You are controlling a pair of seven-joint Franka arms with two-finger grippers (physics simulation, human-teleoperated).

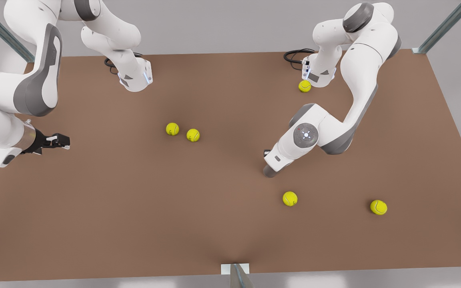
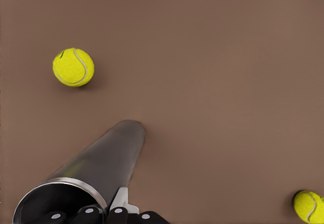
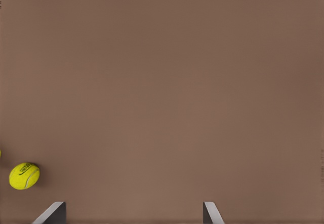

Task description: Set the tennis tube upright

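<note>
The tennis tube point(image 2: 104, 155) is a dark grey cylinder with a silvery rim close to the left wrist camera; its far end rests on the brown table point(image 2: 228, 82). My left gripper point(image 2: 106, 210) is shut on the tube's wall at the rim, with one light finger point(image 2: 121, 202) outside it. In the front view the tube's lower end point(image 1: 269, 172) peeks out under the arm on the front view's right. My right gripper point(image 1: 59, 141) hovers open at the front view's left edge, far from the tube, its fingertips point(image 3: 53, 213) wide apart.
Several yellow tennis balls lie on the table: a pair point(image 1: 172, 129) point(image 1: 193, 135) mid-table, one point(image 1: 304, 86) by the far arm base, and two point(image 1: 289, 199) point(image 1: 378, 207) near the tube. No ball lies near the right gripper.
</note>
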